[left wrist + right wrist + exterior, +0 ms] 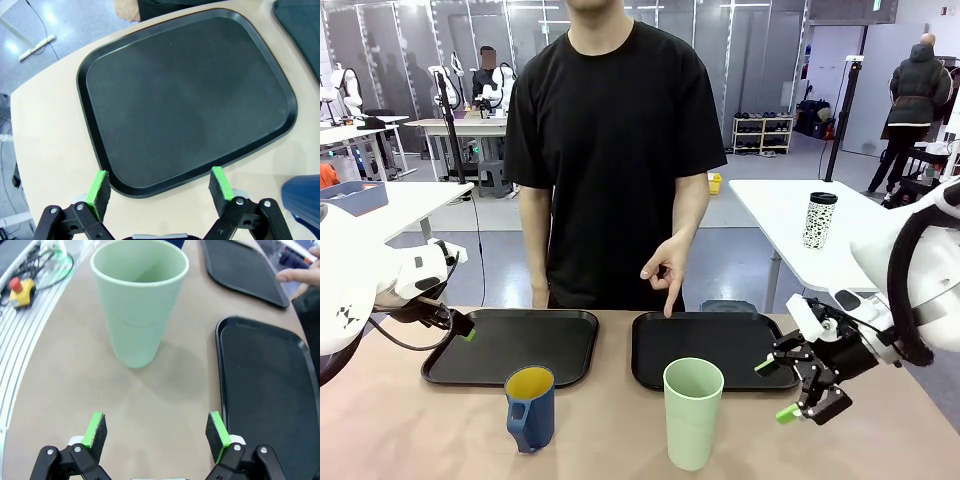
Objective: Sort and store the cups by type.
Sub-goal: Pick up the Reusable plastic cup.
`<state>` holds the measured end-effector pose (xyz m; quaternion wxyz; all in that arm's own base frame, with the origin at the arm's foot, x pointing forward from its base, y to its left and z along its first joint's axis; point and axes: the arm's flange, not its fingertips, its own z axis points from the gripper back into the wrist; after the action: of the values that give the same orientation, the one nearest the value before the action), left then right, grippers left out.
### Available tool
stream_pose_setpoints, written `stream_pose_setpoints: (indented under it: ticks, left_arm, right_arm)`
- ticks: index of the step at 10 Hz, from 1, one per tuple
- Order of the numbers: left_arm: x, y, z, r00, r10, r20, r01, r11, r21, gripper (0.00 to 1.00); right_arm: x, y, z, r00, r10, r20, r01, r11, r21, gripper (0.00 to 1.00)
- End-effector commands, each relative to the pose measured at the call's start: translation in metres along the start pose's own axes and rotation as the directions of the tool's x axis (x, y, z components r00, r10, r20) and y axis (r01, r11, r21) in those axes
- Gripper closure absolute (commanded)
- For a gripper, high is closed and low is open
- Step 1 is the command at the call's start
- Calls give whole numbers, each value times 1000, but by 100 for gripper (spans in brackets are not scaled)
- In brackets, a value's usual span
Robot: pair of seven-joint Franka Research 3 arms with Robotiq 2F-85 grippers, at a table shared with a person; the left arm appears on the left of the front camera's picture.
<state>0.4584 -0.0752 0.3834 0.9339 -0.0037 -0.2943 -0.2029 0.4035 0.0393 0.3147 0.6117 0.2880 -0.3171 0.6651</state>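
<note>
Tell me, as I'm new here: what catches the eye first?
A blue mug stands before the left black tray, a pale green tumbler before the right black tray. The person's hand points down at the right tray, and the right gripper hangs open beside the tumbler.

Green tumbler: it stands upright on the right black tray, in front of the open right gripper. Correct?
No. The green tumbler stands upright on the table beside the right black tray, in front of the open right gripper, as the right wrist view shows.

With jaws wide and empty, the left pincer (159, 176) and right pincer (156, 418) hover low.
</note>
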Motion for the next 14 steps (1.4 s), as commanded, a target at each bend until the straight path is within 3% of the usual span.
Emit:
stream_pose_setpoints:
  ticks: [1,2,5,8,10,14]
  left_arm:
    - [1,0,1,1000,-2,2,2,1000,1,0]
    - [1,0,1,1000,-2,2,2,1000,1,0]
    - [1,0,1,1000,-2,2,2,1000,1,0]
    - [1,0,1,1000,-2,2,2,1000,1,0]
    - [1,0,1,1000,-2,2,2,1000,1,0]
    - [1,0,1,1000,-2,2,2,1000,1,0]
  right_arm:
    - [-21,-4,-16,993,-15,116,12,1000,26,0]
    - [-28,-2,-20,976,-35,216,26,999,46,0]
    - [-52,6,-34,932,-109,345,87,993,77,0]
    - [-65,8,-50,907,-129,402,116,992,57,0]
    - [-63,14,-43,919,-162,359,138,986,90,0]
    - [-67,12,-46,915,-164,368,142,986,87,0]
